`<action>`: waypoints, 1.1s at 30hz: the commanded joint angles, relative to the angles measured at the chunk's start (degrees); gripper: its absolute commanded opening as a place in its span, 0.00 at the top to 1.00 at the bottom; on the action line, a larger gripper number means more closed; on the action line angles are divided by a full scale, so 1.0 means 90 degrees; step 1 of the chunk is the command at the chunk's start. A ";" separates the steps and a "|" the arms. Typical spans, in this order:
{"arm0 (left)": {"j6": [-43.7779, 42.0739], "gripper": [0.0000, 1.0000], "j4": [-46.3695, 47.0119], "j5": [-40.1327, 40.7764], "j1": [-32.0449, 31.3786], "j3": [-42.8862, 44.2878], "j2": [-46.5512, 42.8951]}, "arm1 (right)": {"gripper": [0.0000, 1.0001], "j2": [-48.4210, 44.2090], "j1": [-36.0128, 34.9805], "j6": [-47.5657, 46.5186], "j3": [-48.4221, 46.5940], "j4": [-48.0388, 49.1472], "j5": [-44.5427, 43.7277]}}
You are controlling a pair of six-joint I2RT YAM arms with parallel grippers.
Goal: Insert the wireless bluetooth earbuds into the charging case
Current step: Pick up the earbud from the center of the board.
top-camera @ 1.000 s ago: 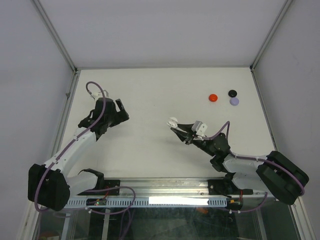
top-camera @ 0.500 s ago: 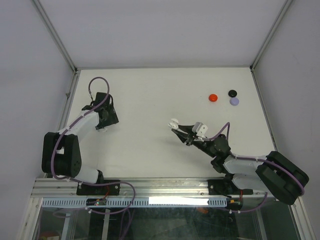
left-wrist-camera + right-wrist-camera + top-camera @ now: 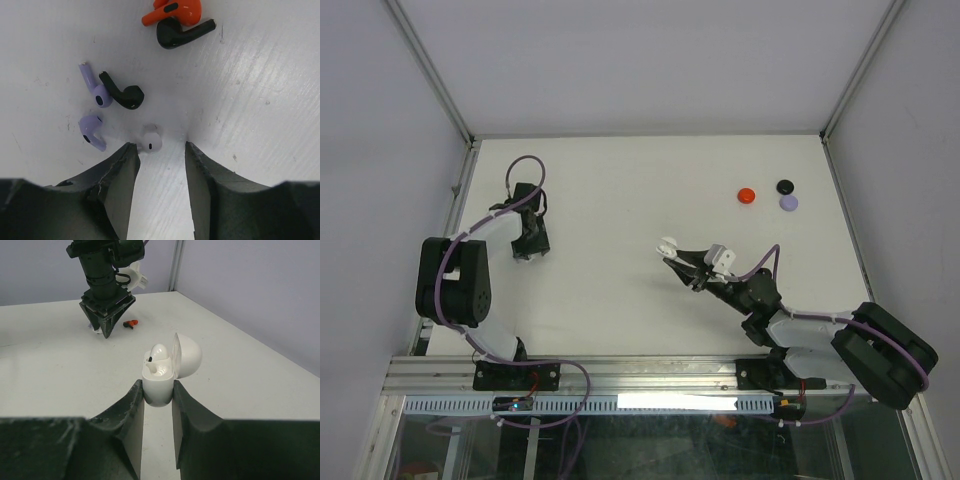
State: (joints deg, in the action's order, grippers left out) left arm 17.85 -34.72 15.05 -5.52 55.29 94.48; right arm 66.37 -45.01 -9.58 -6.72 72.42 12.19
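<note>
We swung our left gripper (image 3: 527,243) toward the table's (image 3: 620,180) left edge, narrowing its jaws.

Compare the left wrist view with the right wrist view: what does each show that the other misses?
Left wrist only: the loose white earbud lying just ahead of the open left gripper. Right wrist only: the white charging case, lid open, with a seated earbud, clamped in the right gripper. Both: the left gripper, the red earbud and the table.
</note>
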 commanded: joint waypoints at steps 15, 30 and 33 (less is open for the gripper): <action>0.0439 0.60 -0.0676 -0.1018 0.0059 0.0502 -0.0156 | 1.00 -0.0197 -0.0035 -0.0174 -0.0025 0.0273 -0.0119; -0.0103 0.65 -0.1004 -0.0615 0.0046 0.1036 0.0244 | 1.00 -0.0170 -0.0031 -0.0161 -0.0055 0.0225 -0.0068; -0.0176 0.68 -0.1041 -0.0627 -0.0019 0.1125 0.0425 | 1.00 -0.0159 -0.0031 -0.0157 -0.0063 0.0210 -0.0060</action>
State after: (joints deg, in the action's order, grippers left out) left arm 18.65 -43.46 8.86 -5.19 63.05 96.42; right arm 65.93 -45.01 -10.20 -6.72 72.12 12.21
